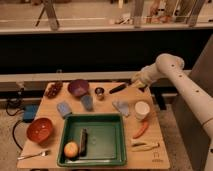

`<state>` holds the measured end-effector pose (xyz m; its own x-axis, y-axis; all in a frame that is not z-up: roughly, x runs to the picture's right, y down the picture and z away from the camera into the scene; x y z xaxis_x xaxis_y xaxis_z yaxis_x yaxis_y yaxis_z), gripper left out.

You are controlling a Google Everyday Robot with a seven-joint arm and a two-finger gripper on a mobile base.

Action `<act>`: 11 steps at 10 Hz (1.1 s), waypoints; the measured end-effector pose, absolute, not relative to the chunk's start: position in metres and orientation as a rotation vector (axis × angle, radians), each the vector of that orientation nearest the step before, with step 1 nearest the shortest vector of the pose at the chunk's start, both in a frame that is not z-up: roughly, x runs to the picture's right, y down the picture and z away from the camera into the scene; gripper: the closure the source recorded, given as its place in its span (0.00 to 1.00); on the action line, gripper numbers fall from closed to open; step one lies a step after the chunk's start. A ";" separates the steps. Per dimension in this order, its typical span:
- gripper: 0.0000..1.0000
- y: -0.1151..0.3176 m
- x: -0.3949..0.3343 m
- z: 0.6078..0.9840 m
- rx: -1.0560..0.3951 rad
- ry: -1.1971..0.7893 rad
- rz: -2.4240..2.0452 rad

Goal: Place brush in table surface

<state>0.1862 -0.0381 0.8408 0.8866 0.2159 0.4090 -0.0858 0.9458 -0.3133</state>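
One arm [172, 75] reaches in from your right, and its gripper [136, 83] sits over the far right corner of the table [107, 103]. The brush [118, 89] is right at that gripper. Its black end points left toward a small metal cup [99, 92], over the far edge of the tabletop. You cannot tell from this view whether the gripper is clenched on the brush or has let go. Whether the brush rests on the wood or is held clear of it is unclear too.

Along the far edge, from your left, you have a dark red cluster [53, 90], a purple bowl [78, 87] and then the metal cup. Nearer in sit a blue pad [64, 109], a blue cup [87, 102] and a pale blue cloth [121, 107]. A white cup [142, 110] stands just right of the cloth.

A green tray [102, 127] fills the near middle. It holds an apple [71, 149], with a stubby brown oblong [83, 140] just beside it. Left of the tray you see a red bowl [40, 129] and a fork [34, 155] at the near edge. Right of the tray lies a carrot [141, 130], below the white cup. Pale tongs [145, 146] lie nearer still, close to the corner logo [157, 160].

The brush is well apart from the tray, the carrot and the tongs.
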 end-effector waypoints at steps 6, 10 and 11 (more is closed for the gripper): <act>0.98 -0.039 0.186 0.827 -0.257 -0.459 0.144; 0.98 -0.035 0.184 0.844 -0.267 -0.433 0.136; 0.98 -0.033 0.185 0.851 -0.276 -0.428 0.138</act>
<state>0.1854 -0.0326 0.8510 0.9012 0.1891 0.3900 -0.0736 0.9535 -0.2923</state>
